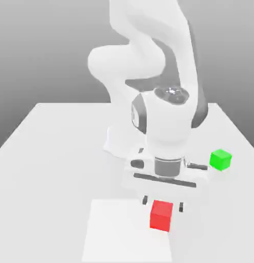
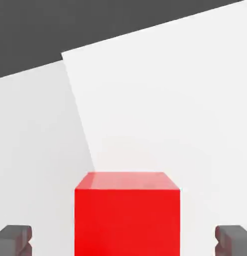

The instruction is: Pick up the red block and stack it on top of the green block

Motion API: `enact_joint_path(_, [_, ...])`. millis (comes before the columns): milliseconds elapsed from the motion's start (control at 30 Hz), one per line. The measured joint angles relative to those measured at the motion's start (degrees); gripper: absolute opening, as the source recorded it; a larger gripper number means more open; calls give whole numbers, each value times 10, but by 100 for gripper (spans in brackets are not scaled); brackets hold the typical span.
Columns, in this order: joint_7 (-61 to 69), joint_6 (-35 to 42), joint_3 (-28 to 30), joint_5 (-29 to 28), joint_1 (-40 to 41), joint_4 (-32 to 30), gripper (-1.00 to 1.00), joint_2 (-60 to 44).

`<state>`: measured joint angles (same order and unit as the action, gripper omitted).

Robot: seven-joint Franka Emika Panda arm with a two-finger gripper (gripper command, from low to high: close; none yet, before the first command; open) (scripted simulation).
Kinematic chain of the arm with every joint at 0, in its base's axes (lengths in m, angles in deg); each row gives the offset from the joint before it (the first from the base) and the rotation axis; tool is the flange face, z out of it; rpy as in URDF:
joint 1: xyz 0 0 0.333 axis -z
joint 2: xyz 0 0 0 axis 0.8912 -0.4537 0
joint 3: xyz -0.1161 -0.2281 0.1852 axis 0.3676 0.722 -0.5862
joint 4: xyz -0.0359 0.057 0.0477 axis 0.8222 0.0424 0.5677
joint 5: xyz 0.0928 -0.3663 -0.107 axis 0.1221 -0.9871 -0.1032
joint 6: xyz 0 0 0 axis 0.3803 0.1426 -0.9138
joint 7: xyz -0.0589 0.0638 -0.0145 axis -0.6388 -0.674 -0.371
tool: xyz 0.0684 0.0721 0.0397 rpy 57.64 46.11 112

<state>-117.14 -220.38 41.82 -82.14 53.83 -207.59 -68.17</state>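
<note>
See open end effector (image 1: 163, 203) astride matte red cube (image 1: 161, 215), by edge of flat white patch (image 1: 119, 231). Find matte green cube (image 1: 220, 160) well apart, exterior view's right; in hand view, dark area (image 2: 70, 25) past surface (image 2: 35, 135).

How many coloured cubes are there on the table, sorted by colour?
Red: 1, the cube near the gripper, at the edge of the white square.
Green: 1, the cube farther off toward the exterior view's right.
Total: 2
</note>
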Motion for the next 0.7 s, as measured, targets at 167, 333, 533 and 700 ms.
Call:
enact_joint_path(167, [-2,-10,2,-2,-2,1,-100,-11])
enact_joint_path(333, [3,15,-2,3,1,-2,-100,19])
enact_joint_path(533, [47,97,-25,41,-24,-21,-100,118])
enact_joint_path(700, [195,120,-78,98,-150,-46,-100,163])
